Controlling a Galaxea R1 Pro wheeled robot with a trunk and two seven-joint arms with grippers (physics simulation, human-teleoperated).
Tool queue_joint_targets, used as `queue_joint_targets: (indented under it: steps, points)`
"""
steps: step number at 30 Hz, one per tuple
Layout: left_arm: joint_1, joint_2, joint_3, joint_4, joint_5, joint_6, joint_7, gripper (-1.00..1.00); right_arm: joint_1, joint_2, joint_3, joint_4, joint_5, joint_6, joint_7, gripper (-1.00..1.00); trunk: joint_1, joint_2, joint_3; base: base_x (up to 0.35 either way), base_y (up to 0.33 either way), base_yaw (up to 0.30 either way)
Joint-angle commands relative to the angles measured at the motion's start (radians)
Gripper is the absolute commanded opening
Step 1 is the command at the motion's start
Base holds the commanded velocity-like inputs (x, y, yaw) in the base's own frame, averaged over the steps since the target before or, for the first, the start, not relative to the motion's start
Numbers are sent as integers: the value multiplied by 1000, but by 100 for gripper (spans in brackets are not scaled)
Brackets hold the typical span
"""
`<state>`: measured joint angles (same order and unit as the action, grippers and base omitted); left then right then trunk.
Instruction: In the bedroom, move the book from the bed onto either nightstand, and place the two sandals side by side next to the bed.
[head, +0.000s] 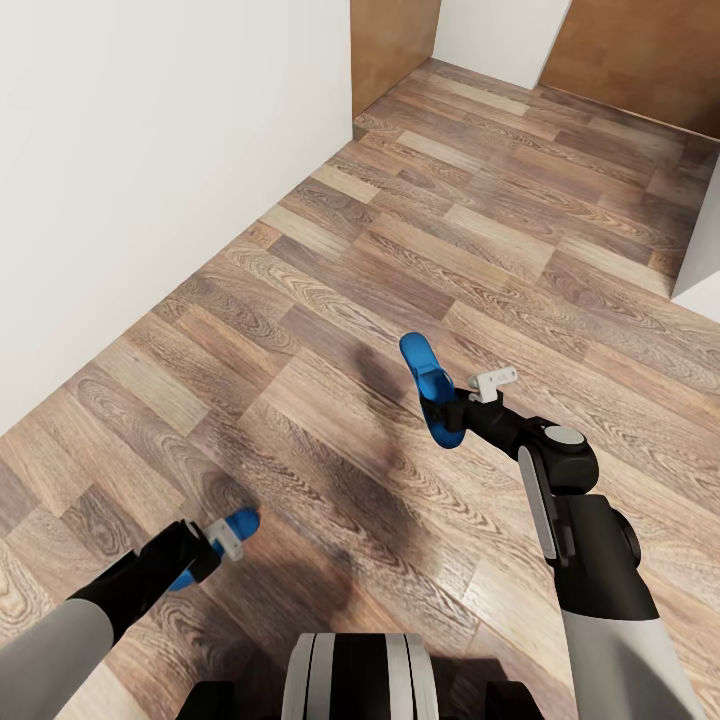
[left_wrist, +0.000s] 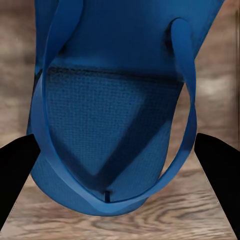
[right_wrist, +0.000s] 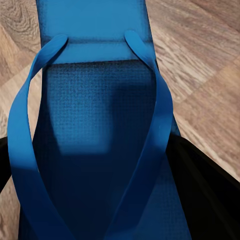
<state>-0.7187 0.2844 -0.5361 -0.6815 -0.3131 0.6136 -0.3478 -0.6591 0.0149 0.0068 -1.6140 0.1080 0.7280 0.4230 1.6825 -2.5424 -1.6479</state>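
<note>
Each of my grippers carries one bright blue sandal above the wood floor. The right gripper is shut on a sandal that sticks up and forward from its fingers; up close that sandal shows its blue straps and textured footbed. Low at the left, the left gripper is shut on the other sandal, mostly hidden behind the arm. In the left wrist view this sandal hangs between the dark fingers. The book, the bed and the nightstand are out of view.
Brown wood-plank floor stretches ahead. A white wall runs along the left. Brown wooden panels stand at the far end with another white wall corner at the right. My base sits at the bottom.
</note>
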Motion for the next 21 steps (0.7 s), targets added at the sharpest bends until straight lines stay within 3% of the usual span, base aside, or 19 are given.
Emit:
queue_joint_targets:
  steps: [1,6,9,18,21]
  points:
    - [1,1,-1,-9,3,2,-8,-100,-1,0,-1,-1,10,4,7,-100,0,0,-1,0,0,0]
    - [14,9,7,-51,3,4,-9,-100,-1,0,-1,-1,10,6,7,-100,0,0,-1,0,0,0]
    - [26,19,34,-117,4,11,-11,-100,-1,0,-1,-1,12,8,7,-100,0,0,-1,0,0,0]
    - [174,23,234,-471,0,93,-5,-100,-1,0,-1,-1,14,11,8,-100,0,0,-1,0,0,0]
    - [192,21,268,-554,5,126,-6,-100,-1,1,-1,-1,15,12,7,-100,0,0,-1,0,0,0]
